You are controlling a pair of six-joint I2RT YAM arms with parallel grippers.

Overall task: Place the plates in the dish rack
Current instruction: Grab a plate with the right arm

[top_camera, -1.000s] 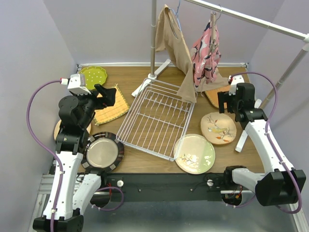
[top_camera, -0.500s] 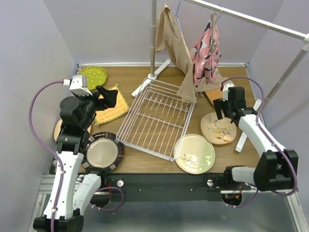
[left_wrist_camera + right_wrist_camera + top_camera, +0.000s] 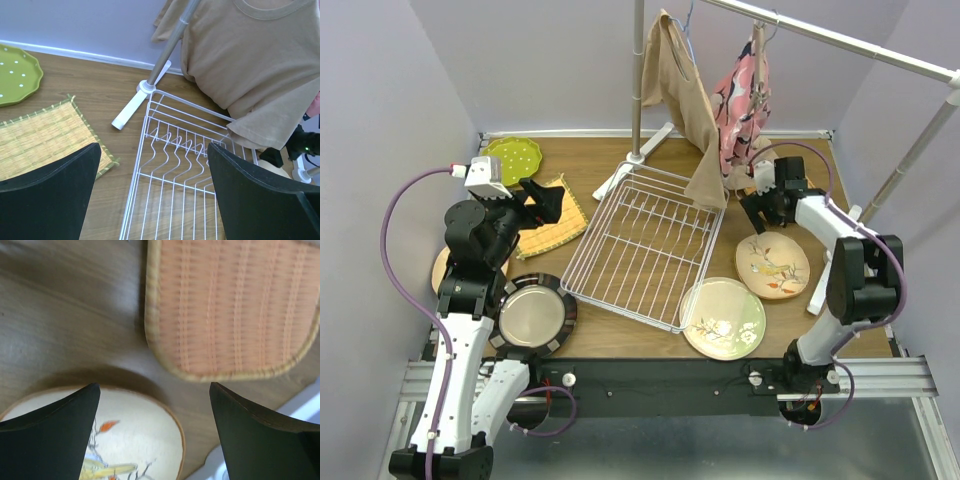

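My left claw (image 3: 542, 203) hangs wide open and empty just left of the dish rack (image 3: 645, 245), above the yellow woven mat (image 3: 560, 222). My right claw (image 3: 757, 207) is spread open too, gripping nothing. It sits just right of the rack's far corner, over the rim of the tan floral plate (image 3: 773, 264) and the orange mat (image 3: 230, 310). Every plate lies flat on the wooden surface (image 3: 620, 335), outside the rack:
- the green dotted plate (image 3: 515, 155) is off its far left
- the silvery dark-rimmed plate (image 3: 532, 315) is at its near left
- the pale-green floral plate (image 3: 723, 318) is just beside its near right corner
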